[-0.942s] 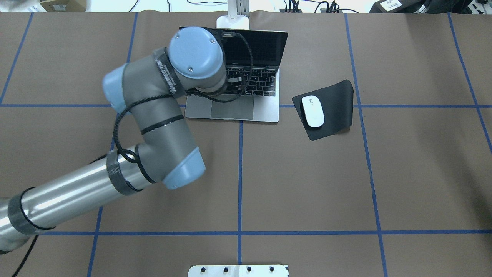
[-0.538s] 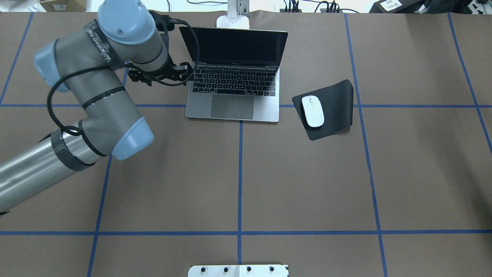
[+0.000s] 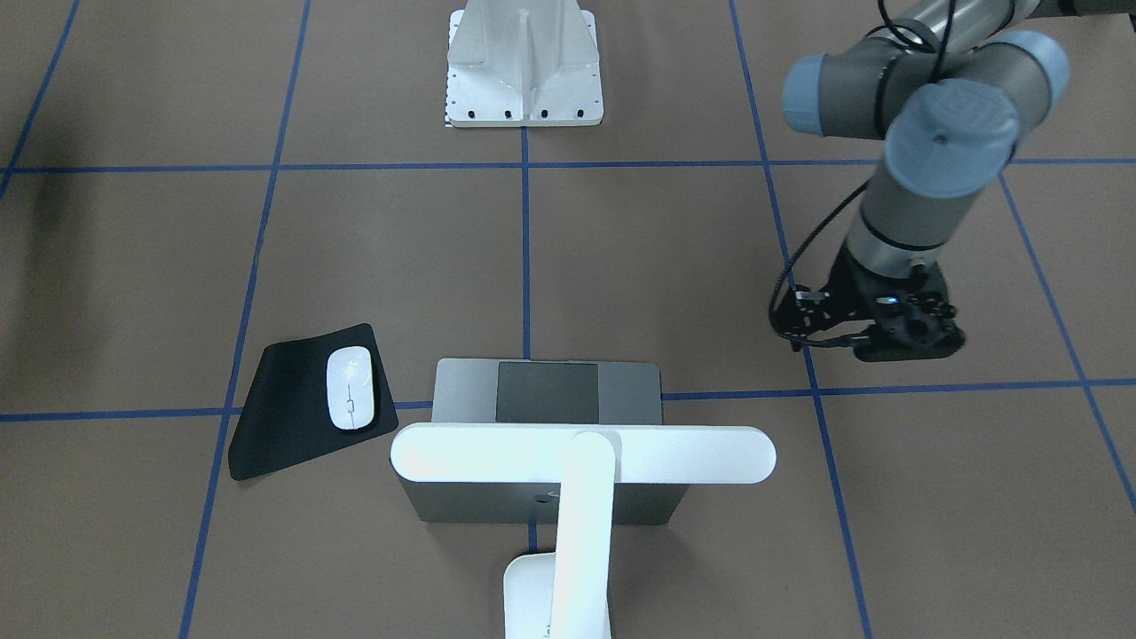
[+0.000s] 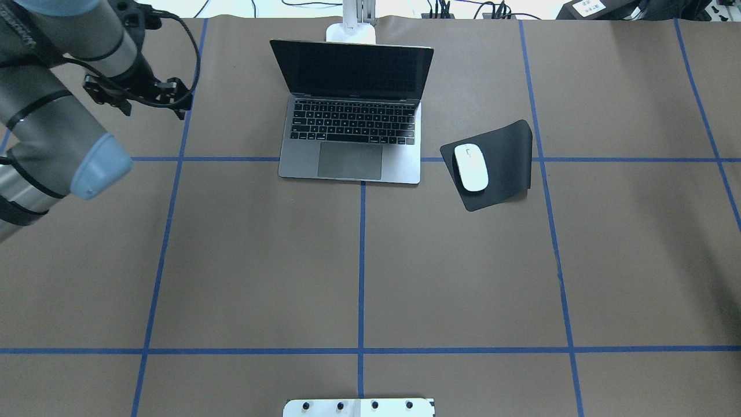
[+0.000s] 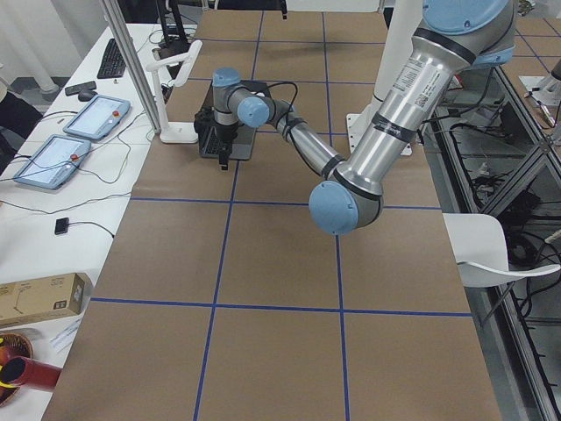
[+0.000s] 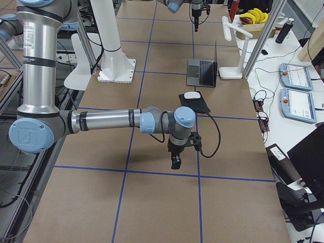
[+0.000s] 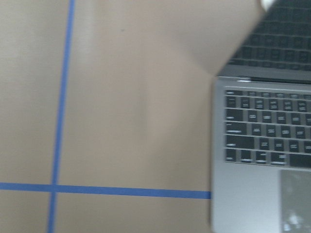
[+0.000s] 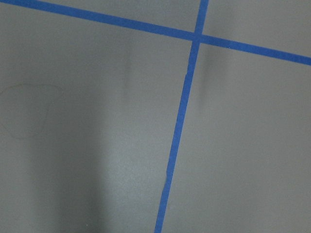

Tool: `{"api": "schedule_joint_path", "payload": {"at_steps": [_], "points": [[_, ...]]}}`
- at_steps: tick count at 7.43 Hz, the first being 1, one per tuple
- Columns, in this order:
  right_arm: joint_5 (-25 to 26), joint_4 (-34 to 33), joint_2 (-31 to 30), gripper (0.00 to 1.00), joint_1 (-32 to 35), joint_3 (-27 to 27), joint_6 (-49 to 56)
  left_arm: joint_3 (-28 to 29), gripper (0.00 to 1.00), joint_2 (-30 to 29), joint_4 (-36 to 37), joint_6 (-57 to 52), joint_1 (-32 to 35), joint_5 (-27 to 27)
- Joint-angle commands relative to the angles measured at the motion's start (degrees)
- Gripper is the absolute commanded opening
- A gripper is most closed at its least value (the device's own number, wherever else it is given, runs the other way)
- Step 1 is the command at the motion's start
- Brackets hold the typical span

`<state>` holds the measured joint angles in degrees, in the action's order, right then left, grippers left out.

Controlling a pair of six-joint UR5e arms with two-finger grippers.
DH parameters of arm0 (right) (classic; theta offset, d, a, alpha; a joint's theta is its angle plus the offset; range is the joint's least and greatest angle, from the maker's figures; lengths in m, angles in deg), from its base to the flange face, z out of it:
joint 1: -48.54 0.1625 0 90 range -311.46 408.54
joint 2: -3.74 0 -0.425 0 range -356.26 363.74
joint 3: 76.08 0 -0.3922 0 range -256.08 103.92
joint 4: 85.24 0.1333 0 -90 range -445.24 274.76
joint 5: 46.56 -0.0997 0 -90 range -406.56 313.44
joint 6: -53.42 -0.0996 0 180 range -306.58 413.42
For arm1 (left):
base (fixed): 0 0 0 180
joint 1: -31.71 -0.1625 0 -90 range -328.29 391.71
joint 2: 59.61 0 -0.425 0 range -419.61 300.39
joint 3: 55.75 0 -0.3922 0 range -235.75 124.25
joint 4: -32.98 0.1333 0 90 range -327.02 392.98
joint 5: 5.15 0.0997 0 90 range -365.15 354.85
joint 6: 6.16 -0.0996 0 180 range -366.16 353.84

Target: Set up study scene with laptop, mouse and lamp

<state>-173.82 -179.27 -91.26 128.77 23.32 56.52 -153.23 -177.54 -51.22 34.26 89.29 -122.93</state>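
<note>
The laptop (image 4: 353, 116) stands open at the table's far middle, screen dark; the front view shows its lid's back (image 3: 461, 501) and trackpad. The lamp (image 3: 581, 453) stands behind it, its light bar level above the lid; only its base (image 4: 350, 32) shows overhead. The mouse (image 4: 470, 167) lies on a black mat (image 4: 506, 156) right of the laptop. My left gripper (image 3: 901, 348) hangs above bare table left of the laptop, fingers hidden under the wrist. My right gripper (image 6: 175, 162) points down above bare table, shown fully only in the right side view. I cannot tell if either is open.
A white ribbed metal bracket (image 3: 524, 71) with bolt holes sits at the table's near edge, in the middle (image 4: 359, 407). Blue tape lines grid the brown table cover. Cables and boxes lie beyond the far edge.
My left arm has swung left, from above the laptop's keyboard to the table's far left. The laptop, mouse and lamp have not moved.
</note>
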Motion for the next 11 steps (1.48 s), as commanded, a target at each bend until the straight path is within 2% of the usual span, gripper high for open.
{"api": "schedule_joint_path", "payload": {"at_steps": [1, 4, 6, 10, 11], "points": [[-0.4, 0.3, 0.3, 1.0, -0.1, -0.8, 1.2, -0.3, 1.0, 7.6, -0.3, -13.9, 9.3, -4.5], [-0.6, 0.3, 0.4, 1.0, -0.1, -1.0, 2.6, 4.1, 1.0, 14.5, -1.7, -31.5, 18.4, -7.3], [-0.5, 0.2, 0.4, 1.0, -0.1, -1.6, 4.5, 8.5, 1.0, 18.2, -6.1, -39.7, 23.9, -11.6], [-0.5, 0.2, 0.3, 1.0, 0.0, -1.8, 4.4, 17.3, 1.0, 19.4, -6.6, -55.7, 34.5, -11.9], [-0.7, 0.2, 0.3, 1.0, -0.1, -1.8, 4.4, 19.2, 1.0, 19.8, -6.7, -59.1, 36.4, -13.4]]}}
